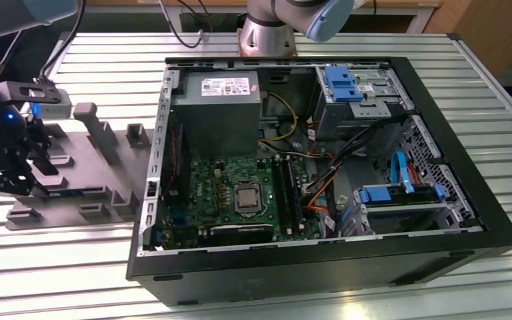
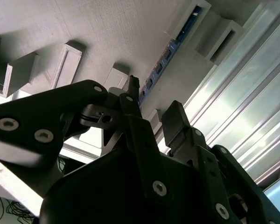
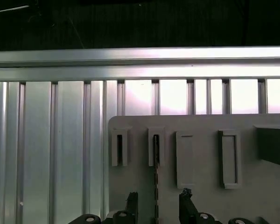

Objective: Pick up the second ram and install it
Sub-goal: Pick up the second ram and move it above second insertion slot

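My fingers [image 3: 187,210] stand wide astride the second ram [image 3: 156,158], unlifted in its grey holder [image 1: 96,173] at nine o'clock from the open computer case [image 1: 327,267]; grasp and install both remain.

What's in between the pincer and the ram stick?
Nothing. In the first wrist view the second ram stands in the grey holder; the open pincer flanks it, bare gap each side.
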`<state>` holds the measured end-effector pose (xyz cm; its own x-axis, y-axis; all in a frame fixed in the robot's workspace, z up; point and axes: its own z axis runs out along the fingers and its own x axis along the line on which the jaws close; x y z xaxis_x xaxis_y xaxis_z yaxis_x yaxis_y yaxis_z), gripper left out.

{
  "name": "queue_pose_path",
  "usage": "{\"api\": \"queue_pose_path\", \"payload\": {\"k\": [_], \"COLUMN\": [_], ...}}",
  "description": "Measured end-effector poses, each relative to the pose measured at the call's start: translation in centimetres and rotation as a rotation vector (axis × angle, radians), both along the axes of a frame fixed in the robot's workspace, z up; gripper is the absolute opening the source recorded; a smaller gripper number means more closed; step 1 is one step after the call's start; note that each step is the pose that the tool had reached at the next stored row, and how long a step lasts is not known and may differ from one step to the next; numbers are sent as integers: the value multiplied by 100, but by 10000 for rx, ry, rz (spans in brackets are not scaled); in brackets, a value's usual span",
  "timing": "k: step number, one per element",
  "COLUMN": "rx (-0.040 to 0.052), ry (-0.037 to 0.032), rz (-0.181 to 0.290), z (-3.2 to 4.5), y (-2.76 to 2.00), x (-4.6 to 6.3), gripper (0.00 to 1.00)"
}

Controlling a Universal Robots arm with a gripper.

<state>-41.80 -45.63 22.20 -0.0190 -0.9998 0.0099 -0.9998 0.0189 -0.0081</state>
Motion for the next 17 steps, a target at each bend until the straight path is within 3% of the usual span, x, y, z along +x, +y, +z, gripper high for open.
{"api": "queue_pose_path", "payload": {"k": [17], "rx": [-2], "ry": [3], "rz": [1], "z": [-157], "y": [-2], "x": [0], "gripper": [47]}}
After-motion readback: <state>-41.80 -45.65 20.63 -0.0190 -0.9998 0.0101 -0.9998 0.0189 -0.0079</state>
